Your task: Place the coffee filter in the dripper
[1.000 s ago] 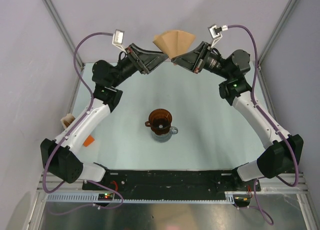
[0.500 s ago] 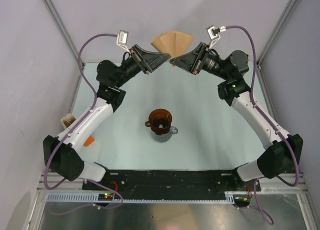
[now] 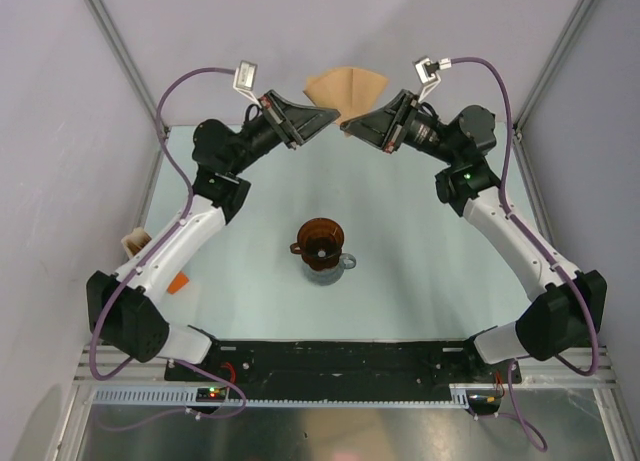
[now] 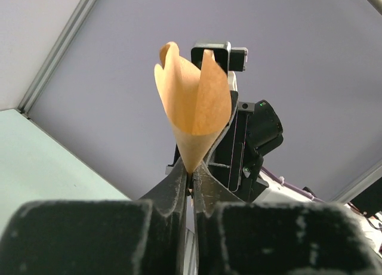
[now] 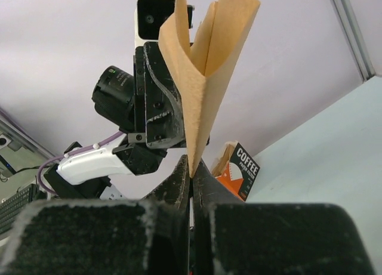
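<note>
The coffee filter is held in the air at 12 o'clock of the top view, well apart from the dripper, which stands toward 6 o'clock from it. It is thin, light paper and I think easy to crush, so its pointed end is the safest hold. The left gripper and right gripper both pinch that point. One second ago the left arm sat slightly further left.

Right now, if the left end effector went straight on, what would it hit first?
The left end effector meets the coffee filter it pinches, then at once the right end effector, which faces it tip to tip and grips the same filter. The gap looks tiny, though depth is unclear.
</note>
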You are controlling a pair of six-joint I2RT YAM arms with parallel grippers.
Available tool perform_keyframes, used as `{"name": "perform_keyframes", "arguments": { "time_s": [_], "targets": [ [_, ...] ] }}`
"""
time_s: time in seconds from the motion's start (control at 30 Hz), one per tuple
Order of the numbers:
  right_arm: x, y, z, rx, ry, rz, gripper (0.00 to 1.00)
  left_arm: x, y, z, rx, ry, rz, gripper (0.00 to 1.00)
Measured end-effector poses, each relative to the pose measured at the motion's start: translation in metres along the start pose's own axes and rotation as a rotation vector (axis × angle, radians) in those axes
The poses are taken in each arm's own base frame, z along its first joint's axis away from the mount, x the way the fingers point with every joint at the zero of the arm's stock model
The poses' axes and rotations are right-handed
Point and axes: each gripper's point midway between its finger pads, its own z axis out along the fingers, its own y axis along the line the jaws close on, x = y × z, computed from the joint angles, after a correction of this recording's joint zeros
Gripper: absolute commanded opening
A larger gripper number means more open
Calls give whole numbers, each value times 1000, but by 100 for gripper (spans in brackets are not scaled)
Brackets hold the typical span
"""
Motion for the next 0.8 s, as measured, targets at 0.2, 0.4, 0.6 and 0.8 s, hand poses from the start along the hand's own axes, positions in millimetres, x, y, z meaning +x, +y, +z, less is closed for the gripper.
{"name": "perform_keyframes", "arguments": {
  "time_s": [0.2, 0.4, 0.6, 0.8],
  "targets": [
    [4, -1, -3, 7, 3, -1, 0, -15, 9, -7, -22, -23, 22, 4],
    [6, -2, -5, 10, 3, -4, 0, -19, 10, -9, -22, -21, 31, 7],
    [9, -2, -9, 11, 10, -10, 0, -26, 12, -12, -28, -26, 40, 12],
    [16, -4, -18, 19, 24, -23, 0, -58, 18, -23, -61, -100, 90, 3]
  ]
}}
